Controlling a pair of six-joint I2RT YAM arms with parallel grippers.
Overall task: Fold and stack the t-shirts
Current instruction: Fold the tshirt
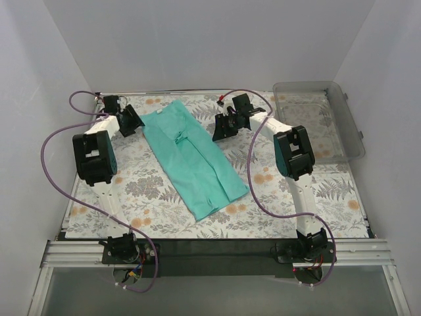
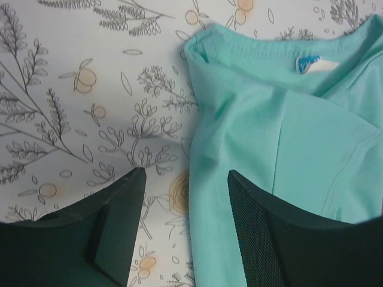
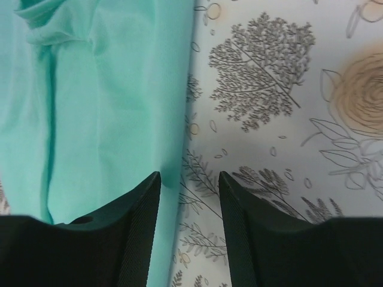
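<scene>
The t-shirt [image 1: 194,158] lies flat on the floral tabletop [image 1: 131,191], between my two arms. It looks already folded in lengthwise to a narrow strip. Its long axis runs from the collar at about 11 o'clock in the top view down to the hem at about 5 o'clock.

My left fingers [image 1: 133,123] are at the collar end, on the strip's 9 o'clock side. They are parted wide and hold nothing. In the left wrist view one finger [image 2: 257,215] is over the teal cloth and the other over bare tabletop, so they straddle the shirt's edge. The white neck label [image 2: 308,63] is ahead at about 1 o'clock.

My right fingers [image 1: 223,127] are at the opposite long edge, toward 3 o'clock of the shirt's upper half. They are parted more narrowly and are also empty. They straddle that edge the same way, cloth under one finger [image 3: 134,227] and tabletop under the other.

Both sets of fingers are at the collar end and well apart from the hem. I judge the next fold goes along the long axis, collar toward hem at 5 o'clock. My left fingers are nearer the collar corner. A clear bin [image 1: 319,118] sits at 2 o'clock, apart from the shirt.
</scene>
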